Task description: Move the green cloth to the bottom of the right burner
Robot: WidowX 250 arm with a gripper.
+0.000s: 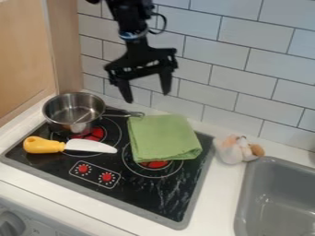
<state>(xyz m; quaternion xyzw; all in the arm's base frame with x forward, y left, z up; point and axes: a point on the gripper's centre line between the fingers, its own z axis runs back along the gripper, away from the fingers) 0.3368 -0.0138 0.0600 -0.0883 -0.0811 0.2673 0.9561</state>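
- Hanging empty, with a wide-spread pincer (147,96).
- Aim below, toward five o'clock, for the green cloth (164,137).
- Lying over the twelve-o'clock side of the right burner (154,164); probably needs drawing toward six.

right burner (155,164): partly under green cloth (163,137) | sink (245,193): cut off right, bottom | arm (127,18): cut off top

Below the black jaws, the cloth (163,138) is showing green; the stovetop (138,196) is showing black with red burners (154,164); behind them, pale tiles (237,64) are forming a brick pattern.
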